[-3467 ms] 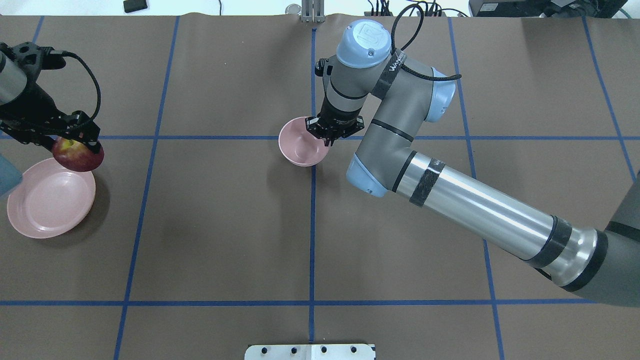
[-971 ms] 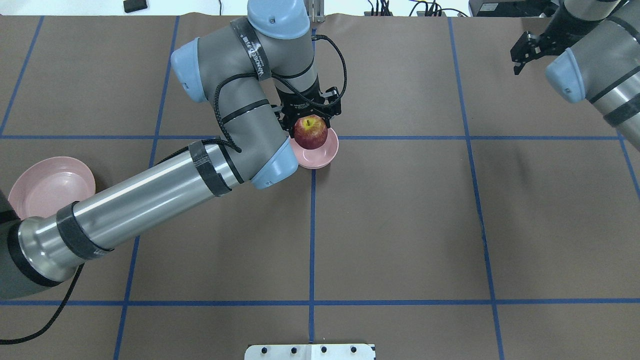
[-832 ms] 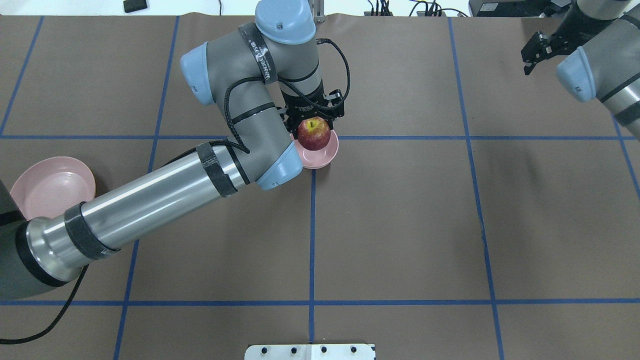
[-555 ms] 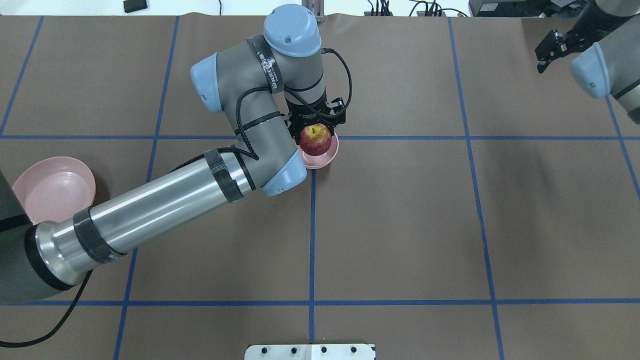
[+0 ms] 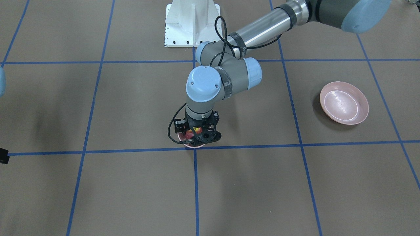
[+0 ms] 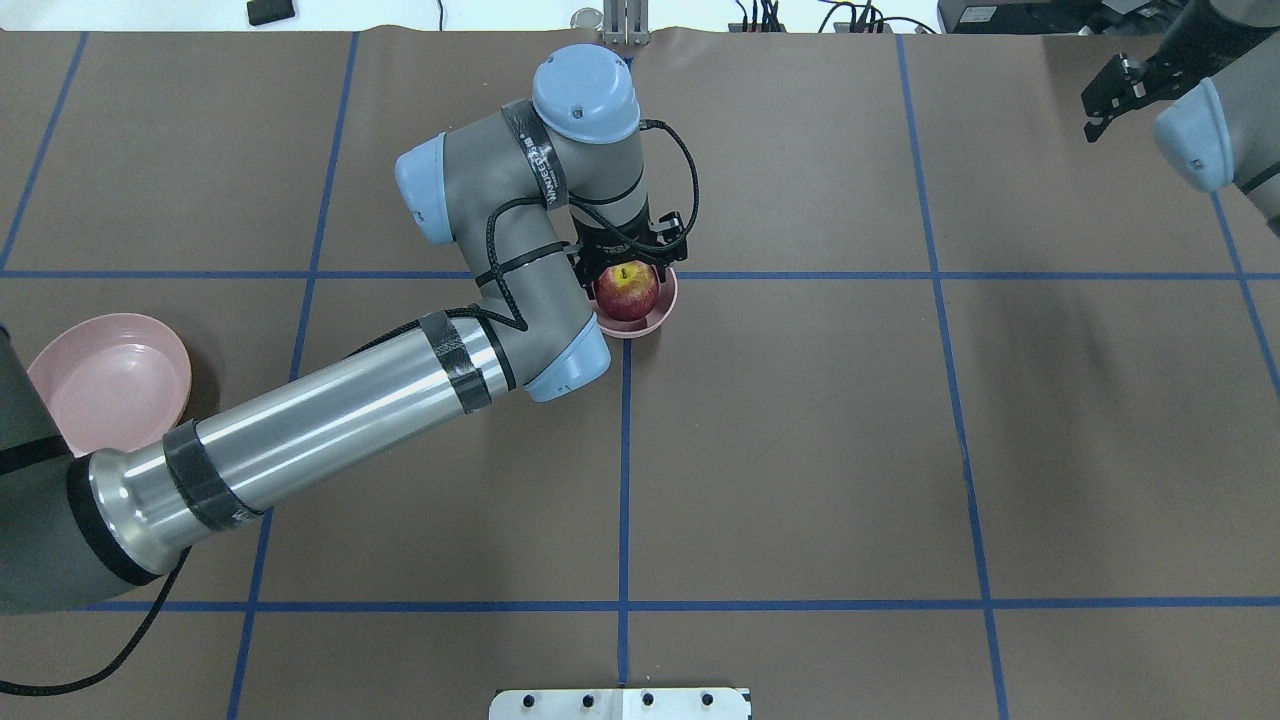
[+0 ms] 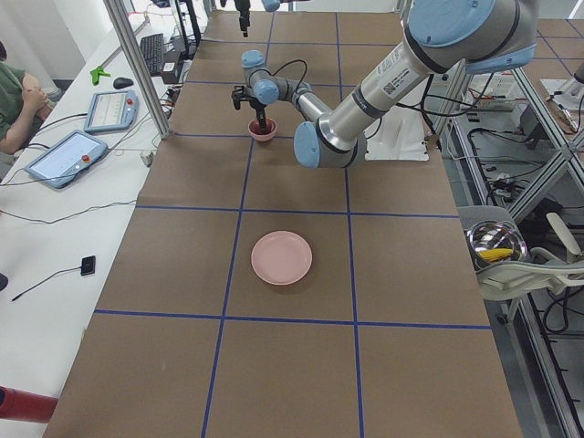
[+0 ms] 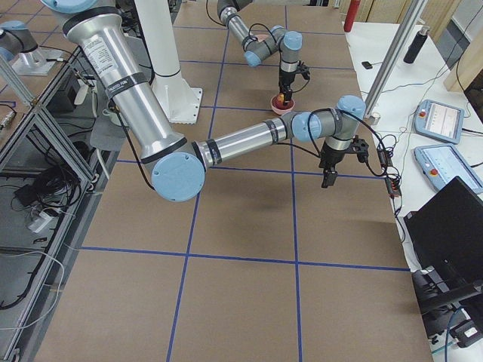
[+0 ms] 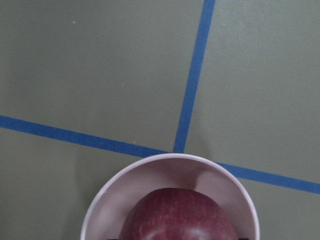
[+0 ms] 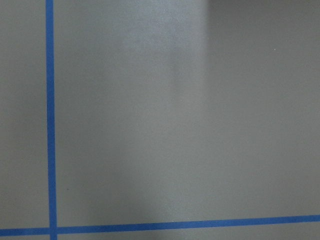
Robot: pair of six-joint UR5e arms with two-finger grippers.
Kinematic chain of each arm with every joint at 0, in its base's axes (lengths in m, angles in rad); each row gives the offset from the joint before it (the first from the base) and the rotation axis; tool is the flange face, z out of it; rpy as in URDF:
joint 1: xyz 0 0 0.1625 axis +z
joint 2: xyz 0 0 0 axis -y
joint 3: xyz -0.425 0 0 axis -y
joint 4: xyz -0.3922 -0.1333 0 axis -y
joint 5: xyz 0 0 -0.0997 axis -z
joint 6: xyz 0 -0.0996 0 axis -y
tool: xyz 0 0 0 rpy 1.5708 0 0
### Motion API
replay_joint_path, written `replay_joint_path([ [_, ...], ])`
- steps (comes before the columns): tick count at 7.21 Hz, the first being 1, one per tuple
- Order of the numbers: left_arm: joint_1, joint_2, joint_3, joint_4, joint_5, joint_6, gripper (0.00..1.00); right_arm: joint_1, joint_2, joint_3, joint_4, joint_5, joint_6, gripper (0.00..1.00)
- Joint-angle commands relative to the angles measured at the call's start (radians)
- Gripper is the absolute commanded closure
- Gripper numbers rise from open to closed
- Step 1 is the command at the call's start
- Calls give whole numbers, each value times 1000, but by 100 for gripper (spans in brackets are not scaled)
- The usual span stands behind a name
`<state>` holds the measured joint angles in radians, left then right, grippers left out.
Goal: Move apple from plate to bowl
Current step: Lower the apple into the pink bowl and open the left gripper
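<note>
- Your left hand (image 6: 630, 278) is clenched on the apple (image 6: 627, 293), held down within the rim of the bowl (image 6: 664, 308) at mid-counter (image 6: 800, 450).
- The plate (image 6: 110, 385) lies well apart, toward the left edge.
- Your right hand (image 6: 1105, 95) hangs over the far right corner; I cannot tell whether it is clenched or released.

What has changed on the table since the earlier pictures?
The left gripper, shut on the small dark-red apple, carried it from over the wide shallow pale-pink plate rightwards into the small deep pale-pink bowl. The right gripper left the bowl for the far right corner. The plate stayed put.
</note>
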<state>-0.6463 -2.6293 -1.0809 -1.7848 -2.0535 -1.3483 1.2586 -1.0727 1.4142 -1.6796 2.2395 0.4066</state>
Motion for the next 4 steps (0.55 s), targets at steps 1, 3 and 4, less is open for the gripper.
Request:
replay_joint_path([
  [1,7,0,-16,1,32,-9,1,10,0,0,0,3,0,0],
  [3,-15,35,-95,14,26,7,1,28,-27,32,-3,14,-3,0],
  [4,-71,102,-175,33,-26,33,1,34,-58,55,-5,14,-6,0],
])
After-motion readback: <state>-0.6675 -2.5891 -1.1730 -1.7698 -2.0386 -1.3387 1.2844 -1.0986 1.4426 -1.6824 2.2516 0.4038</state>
